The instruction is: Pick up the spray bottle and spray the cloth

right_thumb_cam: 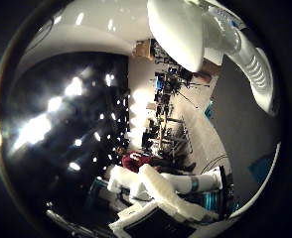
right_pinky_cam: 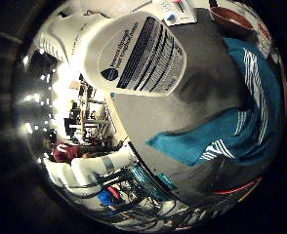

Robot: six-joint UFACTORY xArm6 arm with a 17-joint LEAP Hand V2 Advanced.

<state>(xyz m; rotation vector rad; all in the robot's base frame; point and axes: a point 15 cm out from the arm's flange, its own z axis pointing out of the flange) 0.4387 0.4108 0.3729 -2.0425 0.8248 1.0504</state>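
One white spray bottle [right_pinky_cam: 133, 53] fills much of the little-finger-side view, close against the palm and lifted above the grey table [right_pinky_cam: 153, 117], where the teal striped cloth [right_pinky_cam: 241, 126] lies. Whether the fingers clasp it cannot be told.

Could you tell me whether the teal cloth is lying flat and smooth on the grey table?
No, the cloth lies bunched and folded on the table.

The spray bottle [right_pinky_cam: 133, 53] is white with a dark-printed label; the cloth [right_pinky_cam: 241, 131] is teal with white stripes; the surface [right_pinky_cam: 148, 117] is grey.
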